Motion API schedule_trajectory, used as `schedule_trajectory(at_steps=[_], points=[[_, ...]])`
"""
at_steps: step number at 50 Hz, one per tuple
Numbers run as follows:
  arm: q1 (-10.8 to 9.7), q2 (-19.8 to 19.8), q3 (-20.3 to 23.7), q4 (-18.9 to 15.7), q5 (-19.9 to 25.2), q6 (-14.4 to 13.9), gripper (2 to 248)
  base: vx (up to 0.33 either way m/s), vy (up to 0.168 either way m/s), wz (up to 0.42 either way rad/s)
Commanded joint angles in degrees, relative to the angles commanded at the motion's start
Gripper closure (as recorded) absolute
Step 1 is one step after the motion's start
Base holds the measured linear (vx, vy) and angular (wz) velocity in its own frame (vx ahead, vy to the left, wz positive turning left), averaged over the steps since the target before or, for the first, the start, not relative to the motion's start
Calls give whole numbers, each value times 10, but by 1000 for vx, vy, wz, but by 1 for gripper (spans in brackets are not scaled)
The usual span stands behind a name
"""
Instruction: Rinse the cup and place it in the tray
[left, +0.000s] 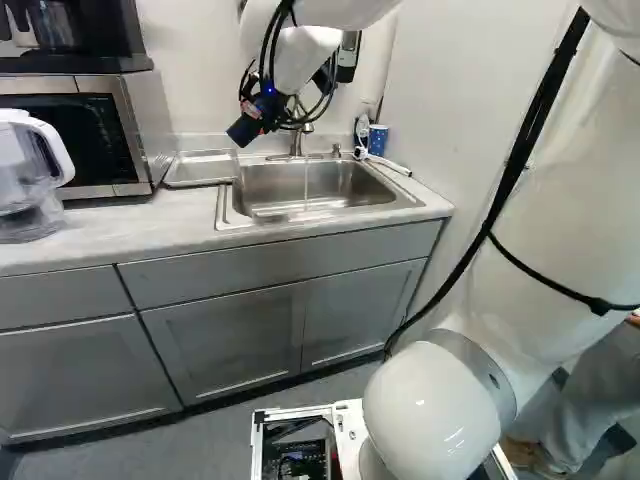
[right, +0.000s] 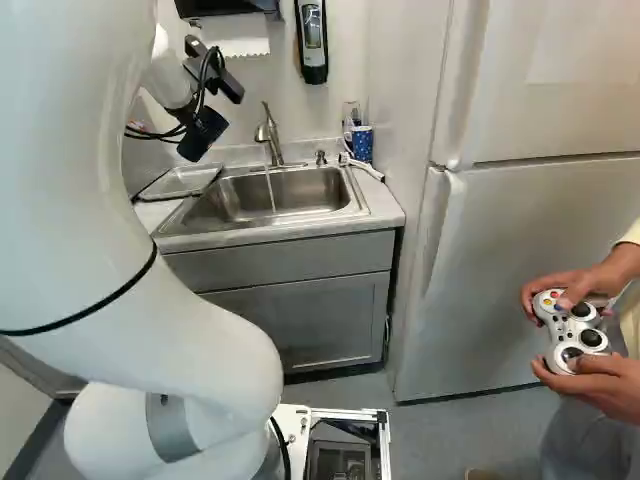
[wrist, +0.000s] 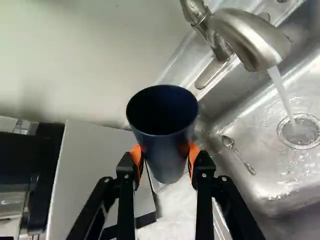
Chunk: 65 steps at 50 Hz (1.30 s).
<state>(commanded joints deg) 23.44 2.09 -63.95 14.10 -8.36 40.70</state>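
Since the tap is already running, the bit that matters here is which side of the water the cup is on. The gripper (wrist: 165, 154) has its fingers closed on the dark blue cup (wrist: 167, 150) from two opposite sides, spread about as wide as the cup's body. So it looks properly held, tilted rather than upright, and in the wrist view you can see into its mouth.

The cup is up in the air on the tray side of the faucet (right: 268, 133), and the stream (wrist: 281, 90) falls well clear of it into the sink (left: 315, 187). The metal tray (left: 200, 168) is lower down, on the counter (left: 130, 222) just beside the sink — so water one way, tray the other.

I can't tell from this whether the rinse is done. If it isn't, I'd say the cup needs to go sideways to the stream with its mouth under it, minding the spout. If it is, then it's a short move down — but I'd sort out the tilt first, because lowering it slanted could catch an edge on the tray rim and tip it over. Smooth, tapered sides might also slip a bit if wet, so I'd go gently
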Motion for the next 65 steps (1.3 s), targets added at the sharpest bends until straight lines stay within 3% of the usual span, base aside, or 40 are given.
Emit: schedule_trajectory(at_steps=[65], points=[[0,0,0,0,0,-391,139,0,0,0]])
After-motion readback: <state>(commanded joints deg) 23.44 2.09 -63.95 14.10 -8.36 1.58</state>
